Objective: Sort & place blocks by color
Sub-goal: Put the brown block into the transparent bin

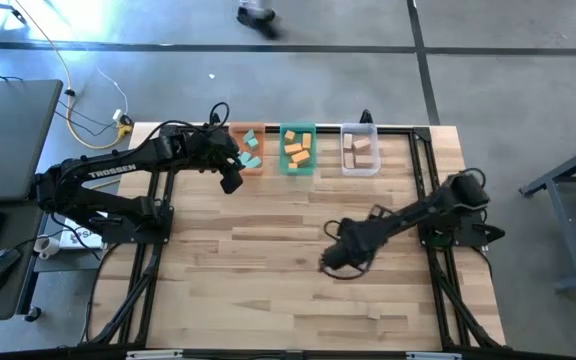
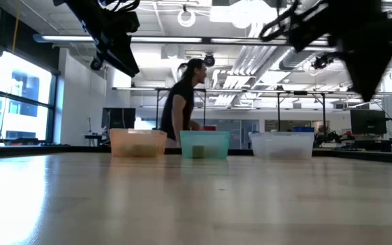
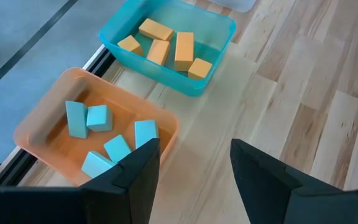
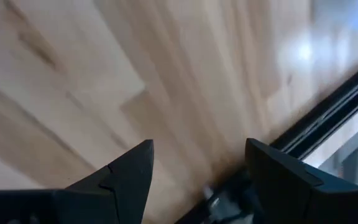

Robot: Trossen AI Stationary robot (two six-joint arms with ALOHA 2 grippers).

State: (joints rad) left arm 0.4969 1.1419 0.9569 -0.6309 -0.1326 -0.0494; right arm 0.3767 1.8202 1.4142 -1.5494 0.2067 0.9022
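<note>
Blocks (image 3: 104, 134) sorted in three trays (image 1: 360, 165)

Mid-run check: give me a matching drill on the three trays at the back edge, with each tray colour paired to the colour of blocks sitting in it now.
Trays:
1. orange tray
2. green tray
3. clear tray

Blocks inside:
a. plain tan wood blocks
b. teal blocks
c. orange blocks

Pairs: 1-b, 2-c, 3-a. The coloured blocks sit in trays of the opposite colour.
</note>
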